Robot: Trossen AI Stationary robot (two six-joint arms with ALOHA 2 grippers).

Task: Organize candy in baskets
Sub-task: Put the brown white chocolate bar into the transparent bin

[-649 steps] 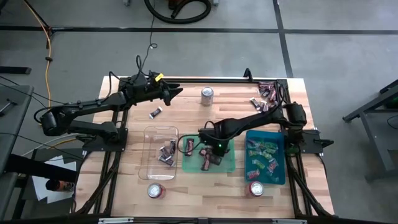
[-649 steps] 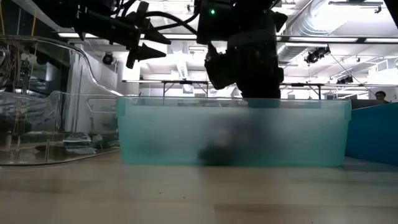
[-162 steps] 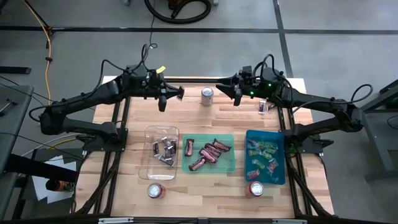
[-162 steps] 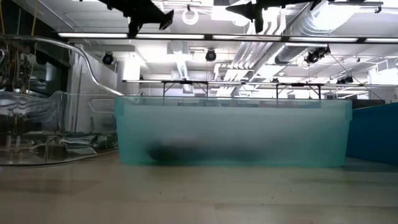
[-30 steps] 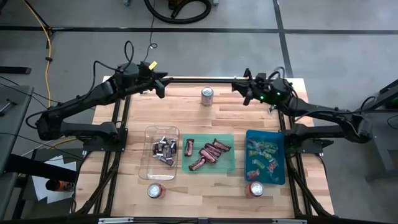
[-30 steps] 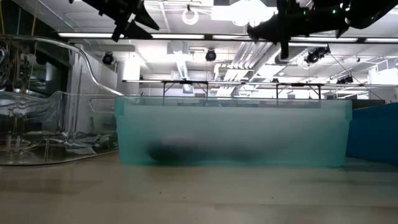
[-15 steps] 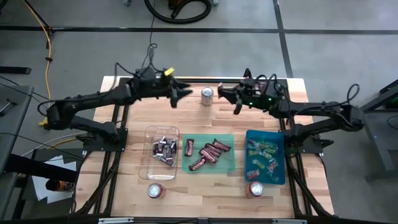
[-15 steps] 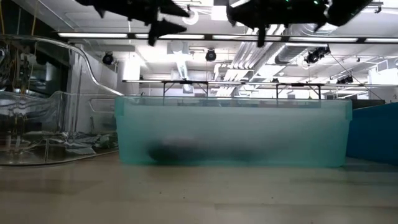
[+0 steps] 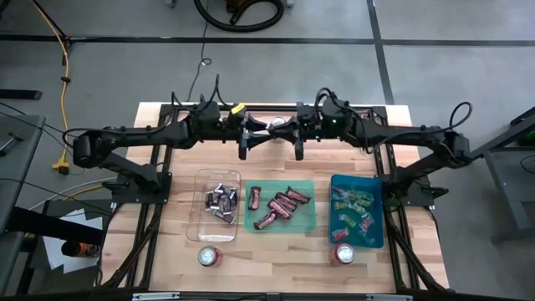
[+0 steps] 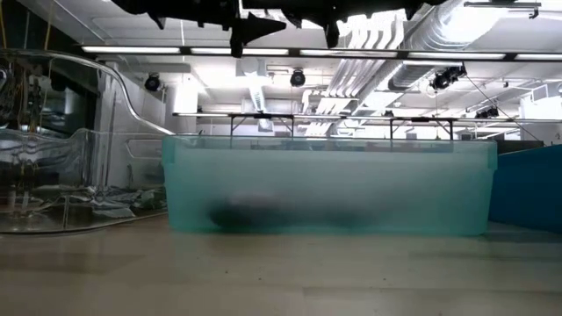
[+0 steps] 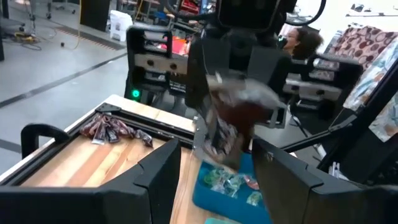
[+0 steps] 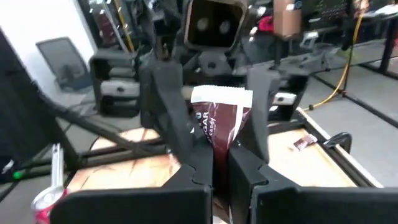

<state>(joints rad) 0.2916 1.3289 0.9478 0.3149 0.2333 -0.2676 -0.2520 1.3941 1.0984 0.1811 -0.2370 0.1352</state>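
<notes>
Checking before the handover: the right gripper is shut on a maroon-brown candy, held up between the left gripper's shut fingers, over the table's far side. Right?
Not quite. The left gripper is open, its fingers either side of the maroon-brown candy, as the right wrist view shows. The right gripper is shut on it.

Overhead room lighting is bright and even, ceiling strip lights glare in the low view, shadows stay soft, and both wrist views show motion blur.

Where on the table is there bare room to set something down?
Bare wood lies left of the clear basket, between the green basket and the teal basket, and along the near edge between the two cans. The far middle is mostly bare too.
</notes>
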